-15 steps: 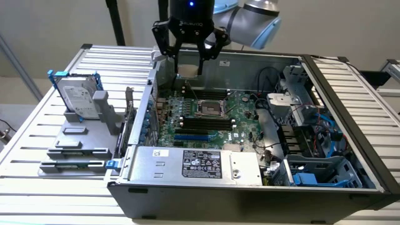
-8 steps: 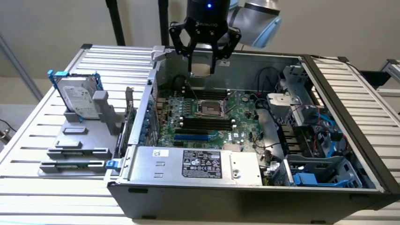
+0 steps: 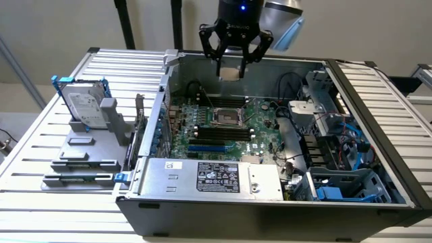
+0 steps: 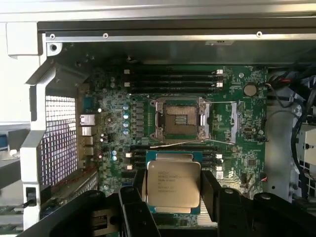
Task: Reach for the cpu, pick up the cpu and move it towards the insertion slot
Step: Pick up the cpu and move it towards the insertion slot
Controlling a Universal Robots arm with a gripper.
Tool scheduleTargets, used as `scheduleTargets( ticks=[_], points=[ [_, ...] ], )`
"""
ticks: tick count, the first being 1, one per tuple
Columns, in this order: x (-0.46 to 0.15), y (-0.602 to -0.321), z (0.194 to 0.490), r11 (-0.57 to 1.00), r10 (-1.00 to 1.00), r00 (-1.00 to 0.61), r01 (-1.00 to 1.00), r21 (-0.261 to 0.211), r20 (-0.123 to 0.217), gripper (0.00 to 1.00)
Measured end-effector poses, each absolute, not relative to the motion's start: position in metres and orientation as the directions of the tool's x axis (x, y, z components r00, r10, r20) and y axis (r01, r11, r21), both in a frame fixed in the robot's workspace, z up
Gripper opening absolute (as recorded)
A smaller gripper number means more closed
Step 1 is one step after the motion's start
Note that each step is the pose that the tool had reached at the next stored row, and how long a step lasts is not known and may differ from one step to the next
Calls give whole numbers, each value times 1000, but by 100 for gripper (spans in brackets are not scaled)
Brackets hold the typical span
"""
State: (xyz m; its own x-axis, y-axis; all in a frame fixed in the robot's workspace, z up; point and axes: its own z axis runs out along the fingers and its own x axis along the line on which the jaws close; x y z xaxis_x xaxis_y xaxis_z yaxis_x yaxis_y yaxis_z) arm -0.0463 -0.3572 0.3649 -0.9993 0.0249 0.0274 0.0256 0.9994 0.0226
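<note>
I see the gripper hanging above the back edge of the open computer case, its black fingers closed against two opposite edges of the cpu, which it holds clear of the board. The cpu is a small flat square with a matte silver-grey metal top on a thin green rim; several lines of fine dark print run across the metal, too small for me to read. Beneath it lies the green motherboard, densely dotted with small components. The socket sits near the middle of the board: a square recess of fine contacts inside a bright steel frame, uncovered. Black memory slots with white end clips run in parallel rows on both sides of the socket. In the exterior view, a grey box-shaped power supply occupies the front edge of the case and carries a black label with white print that I cannot make out. Outside the case, toward the exterior view's left, a silver hard drive in a blue-tabbed frame stands tilted in a grey holder on the ribbed white metal table.
</note>
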Motion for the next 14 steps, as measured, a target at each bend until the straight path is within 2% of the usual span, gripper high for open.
scheduleTargets(
  ticks=[6, 14],
  points=[
    [-40, -345, 361, 999, 24, -999, 25, 35, 26, 54],
    [-38, -344, 357, 996, 23, -999, 26, 87, 27, 54]
  ],
)
